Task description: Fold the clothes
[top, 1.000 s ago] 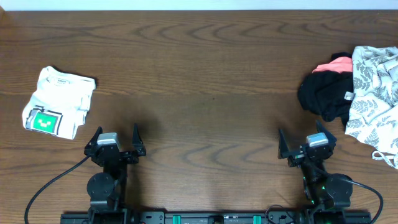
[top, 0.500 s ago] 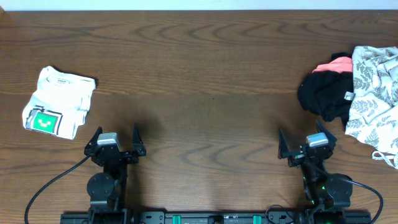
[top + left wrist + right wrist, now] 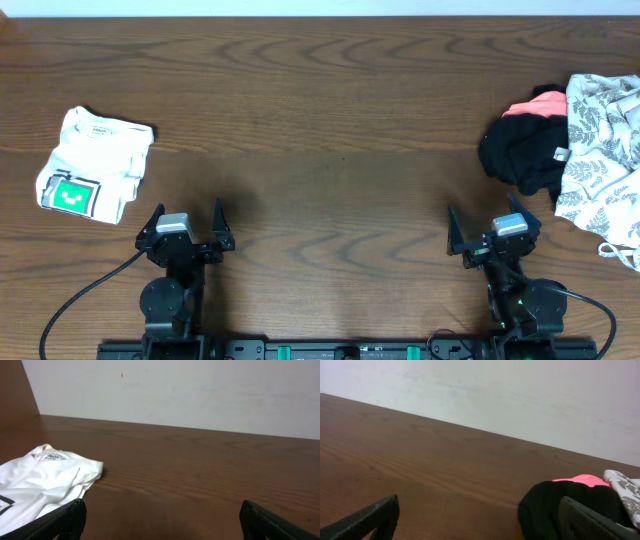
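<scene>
While the black clothes [image 3: 515,155] lie bunched at the frame's right edge, touching a pink garment [image 3: 537,103] and a leaf-print cloth [image 3: 600,140], the left gripper [image 3: 188,213] and right gripper [image 3: 482,217] stand spread wide near the bottom, empty; a folded white shirt [image 3: 95,163] lies far left.

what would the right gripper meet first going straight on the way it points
Likely nothing on the table, as it points almost level, well above the black garment; its centre line shows only bare table.
</scene>
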Controlling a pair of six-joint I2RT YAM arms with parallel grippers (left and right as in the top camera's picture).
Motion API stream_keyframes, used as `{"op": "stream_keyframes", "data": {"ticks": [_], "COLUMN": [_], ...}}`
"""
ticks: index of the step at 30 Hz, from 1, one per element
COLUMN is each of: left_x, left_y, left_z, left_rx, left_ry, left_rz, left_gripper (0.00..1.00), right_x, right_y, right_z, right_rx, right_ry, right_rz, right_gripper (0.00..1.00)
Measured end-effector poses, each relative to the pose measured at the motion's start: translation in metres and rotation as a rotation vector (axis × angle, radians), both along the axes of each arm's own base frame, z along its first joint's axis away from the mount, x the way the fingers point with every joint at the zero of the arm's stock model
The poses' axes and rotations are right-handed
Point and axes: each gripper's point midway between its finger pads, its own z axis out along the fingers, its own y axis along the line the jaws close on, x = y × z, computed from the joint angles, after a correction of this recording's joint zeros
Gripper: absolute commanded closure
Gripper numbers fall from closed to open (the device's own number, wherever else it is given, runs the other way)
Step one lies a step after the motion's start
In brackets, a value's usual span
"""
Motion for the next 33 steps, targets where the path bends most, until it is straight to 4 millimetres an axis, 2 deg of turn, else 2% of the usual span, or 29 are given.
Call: {"op": "stream_keyframes", "data": {"ticks": [8,14,18,22,27,29,33], "left_x": [0.000,-0.002,-0.004,-0.005,0.003,0.007,0.011], "left_y": [0.000,-0.001,-0.005,-0.008,-0.008,-0.009,-0.009], "left_z": [0.000,0.000,-0.001,0.027,0.069,0.079,0.080], "left_rx": [-0.007,-0.120,-0.169,-0.181,-0.160,-0.155,-0.148], "left_ry": [0.000,0.014,0.091,0.143,0.255,0.332,0.537], "left_rz": [0.001,0.010,-0.003,-0.013,-0.013,-0.008,0.001], "left_gripper": [0.02,0.02,0.02,0.02,0.02,0.02,0.02], "right_x": [0.000,0.002,0.008,0.020,0.042,0.053,0.071], "right_y": [0.000,-0.002,-0.008,-0.013,-0.014,-0.015,-0.009], "right_z": [-0.001,-0.007,0.007,0.026,0.029,0.028,0.026], "right_rx": [0.144,0.179,0.181,0.175,0.155,0.146,0.153], "right_ry": [0.033,0.087,0.124,0.211,0.438,0.537,0.689], "right_rz": [-0.009,-0.027,-0.069,-0.107,-0.143,-0.154,-0.129], "right_gripper": [0.01,0.01,0.01,0.01,0.01,0.01,0.01]}}
